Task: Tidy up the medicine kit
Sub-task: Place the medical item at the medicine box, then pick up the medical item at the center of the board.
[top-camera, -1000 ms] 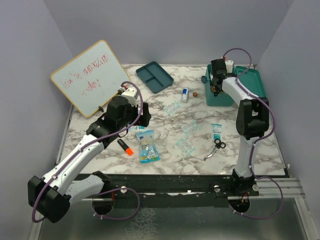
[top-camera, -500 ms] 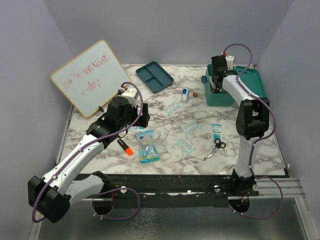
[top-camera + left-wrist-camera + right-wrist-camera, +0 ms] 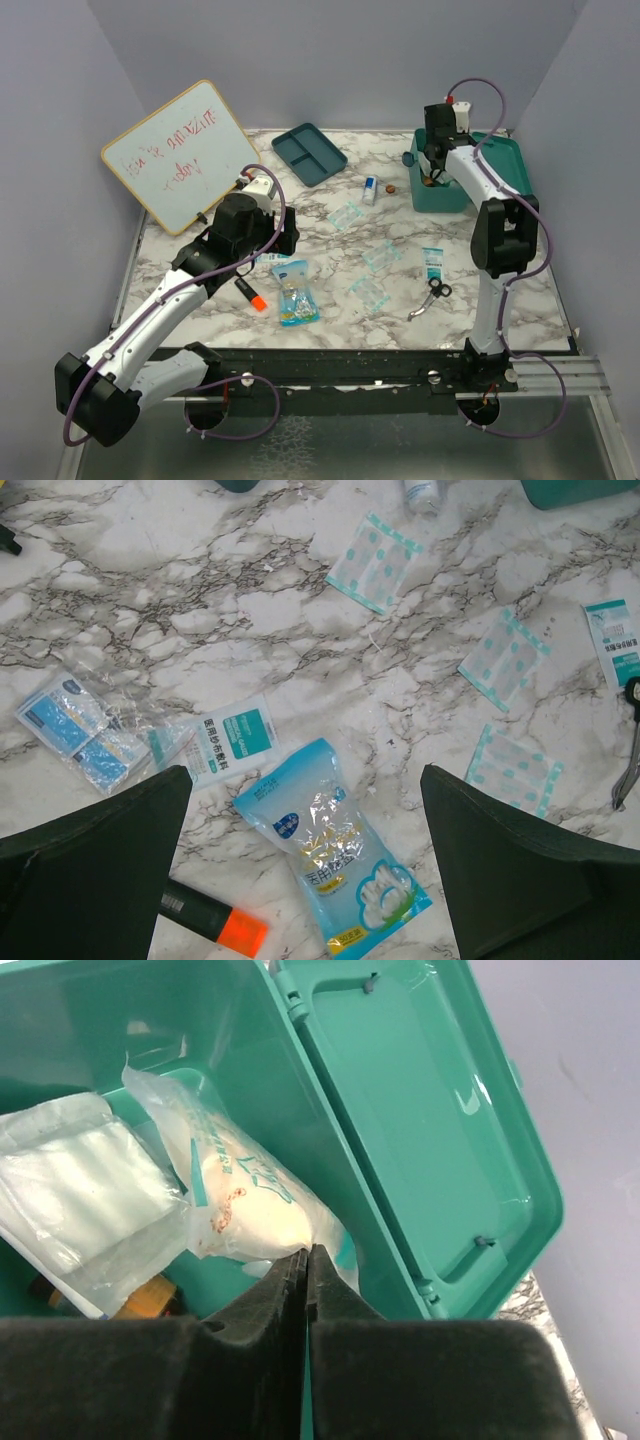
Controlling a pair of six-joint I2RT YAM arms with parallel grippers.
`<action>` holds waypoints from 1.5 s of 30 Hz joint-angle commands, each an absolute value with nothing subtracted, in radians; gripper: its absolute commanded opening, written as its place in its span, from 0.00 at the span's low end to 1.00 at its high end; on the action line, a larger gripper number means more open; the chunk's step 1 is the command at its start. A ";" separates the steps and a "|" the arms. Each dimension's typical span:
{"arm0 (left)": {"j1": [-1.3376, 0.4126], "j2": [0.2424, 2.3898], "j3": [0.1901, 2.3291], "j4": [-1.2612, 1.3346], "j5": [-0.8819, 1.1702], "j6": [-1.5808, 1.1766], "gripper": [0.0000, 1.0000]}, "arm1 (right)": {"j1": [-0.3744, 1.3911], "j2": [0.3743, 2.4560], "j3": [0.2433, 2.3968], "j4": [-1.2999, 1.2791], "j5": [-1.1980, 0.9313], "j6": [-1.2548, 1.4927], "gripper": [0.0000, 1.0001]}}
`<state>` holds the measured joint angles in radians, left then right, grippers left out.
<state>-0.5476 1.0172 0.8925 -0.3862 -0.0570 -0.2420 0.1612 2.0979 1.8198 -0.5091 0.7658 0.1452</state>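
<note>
Teal plastic medicine kit [image 3: 440,197] sits at the far right of the table w/ its lid [image 3: 420,1110] flung fully open. Right gripper [image 3: 307,1252] is over the open box, jaws pressed together w/ nothing visible between them. Tips sit just at the edge of a white packet [image 3: 250,1200] lying inside, next to a clear bag [image 3: 80,1190].

Left gripper [image 3: 303,780] is spread wide and empty, hovering over a blue pouch [image 3: 335,865] on the marble.

Risks, as I judge them: the shut tips could snag the packet's film and drag it out on the way up. A sideways swing could clip the wall or lid and shove the kit. Slippery pouch could slide away from a shallow grab.

Kit's mouth faces up. Latch side looks to face left toward table centre, hinge to the right, so long axis runs approx near-to-far.
</note>
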 commanded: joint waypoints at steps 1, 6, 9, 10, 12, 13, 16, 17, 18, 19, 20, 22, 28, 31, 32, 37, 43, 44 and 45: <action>-0.552 0.999 0.887 -0.391 -0.082 -0.231 0.99 | 0.152 2.172 1.887 -0.514 0.719 0.135 0.15; -0.552 1.003 0.888 -0.392 -0.084 -0.230 0.99 | 0.152 2.133 1.888 -0.513 0.637 0.140 0.31; -0.552 1.003 0.888 -0.394 -0.089 -0.230 0.99 | 0.152 2.090 1.884 -0.522 0.581 0.138 0.41; -0.552 1.006 0.888 -0.394 -0.087 -0.230 0.99 | 0.152 2.073 1.879 -0.525 0.563 0.140 0.42; -0.552 1.011 0.889 -0.394 -0.084 -0.232 0.99 | 0.152 2.038 1.858 -0.526 0.520 0.143 0.44; -0.552 1.015 0.890 -0.394 -0.080 -0.232 0.99 | 0.152 2.022 1.853 -0.532 0.500 0.147 0.46; -0.552 1.025 0.893 -0.399 -0.082 -0.233 0.99 | 0.152 1.980 1.837 -0.565 0.444 0.171 0.49; -0.552 1.026 0.895 -0.401 -0.086 -0.233 0.99 | 0.152 1.958 1.821 -0.567 0.421 0.178 0.50; -0.552 1.028 0.897 -0.404 -0.091 -0.235 0.99 | 0.152 1.934 1.802 -0.568 0.394 0.186 0.50; -0.552 1.030 0.897 -0.406 -0.095 -0.235 0.99 | 0.152 1.909 1.781 -0.568 0.368 0.196 0.50; -0.552 1.032 0.897 -0.409 -0.103 -0.235 0.99 | 0.152 1.883 1.759 -0.565 0.336 0.207 0.51; -0.552 1.034 0.898 -0.412 -0.111 -0.239 0.99 | 0.152 1.827 1.707 -0.563 0.266 0.234 0.51; -0.552 1.049 0.887 -0.413 -0.071 -0.261 0.99 | 0.155 1.633 1.477 -0.487 -0.017 0.342 0.50; -0.552 1.065 0.879 -0.432 -0.029 -0.310 0.99 | 0.164 1.538 1.349 -0.447 -0.109 0.381 0.50; -0.552 1.073 0.878 -0.445 -0.023 -0.332 0.99 | 0.168 1.504 1.314 -0.434 -0.136 0.392 0.50; -0.552 1.122 0.852 -0.503 -0.011 -0.422 0.96 | 0.203 1.363 1.177 -0.400 -0.216 0.420 0.50; -0.551 1.196 0.800 -0.503 -0.001 -0.487 0.86 | 0.222 1.239 1.038 -0.370 -0.255 0.425 0.49; -0.551 1.212 0.791 -0.495 0.011 -0.495 0.85 | 0.222 1.228 1.019 -0.365 -0.261 0.426 0.49; -0.551 1.232 0.784 -0.486 0.024 -0.502 0.84 | 0.222 1.217 1.004 -0.359 -0.267 0.429 0.49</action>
